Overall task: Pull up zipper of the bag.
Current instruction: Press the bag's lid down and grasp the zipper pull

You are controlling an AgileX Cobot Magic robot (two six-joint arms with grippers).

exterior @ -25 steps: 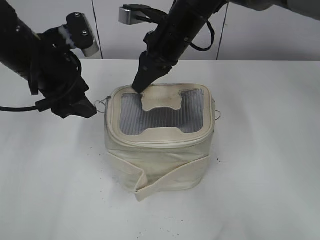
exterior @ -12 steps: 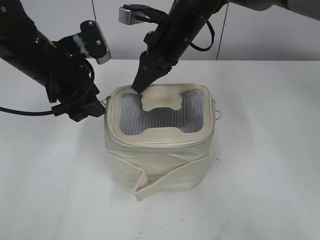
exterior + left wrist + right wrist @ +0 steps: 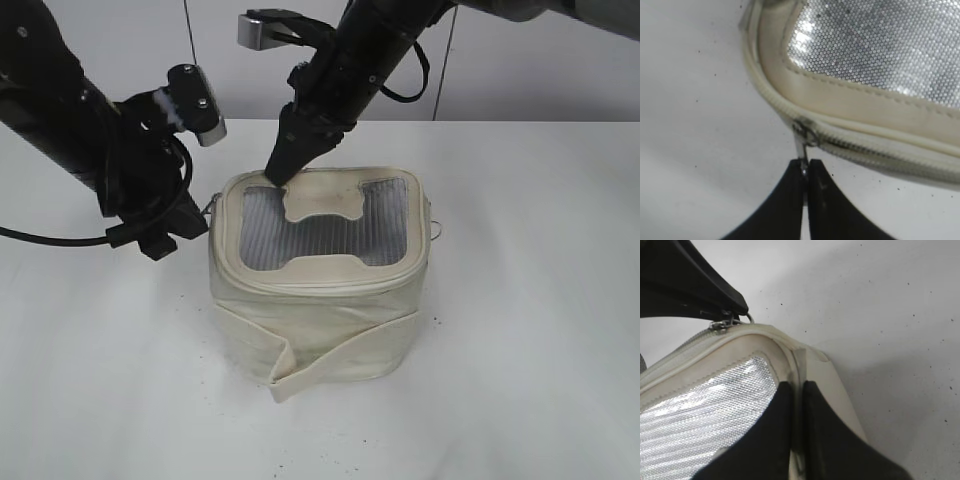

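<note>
The cream bag (image 3: 320,310) stands mid-table, its grey ribbed lid window (image 3: 320,235) facing up. The zipper track (image 3: 875,149) runs round the lid's rim. Its silver pull (image 3: 801,150) hangs from the slider at the lid's left back corner. My left gripper (image 3: 805,166) is shut on that pull; in the exterior view it (image 3: 203,218) sits at the bag's left side. My right gripper (image 3: 276,178) is shut, its tips pressed on the lid's cream border at the back left corner; the right wrist view shows it (image 3: 796,386) there. The left fingers (image 3: 700,287) also show there.
The wide cream strap band (image 3: 330,360) wraps the bag's lower body. A second silver pull with a ring (image 3: 437,230) hangs at the bag's right side. The left arm's black cable (image 3: 50,238) trails over the white table (image 3: 540,330).
My left arm has moved right to the bag's left back corner, and its gripper now holds the zipper pull. The right arm and the bag have not moved.
</note>
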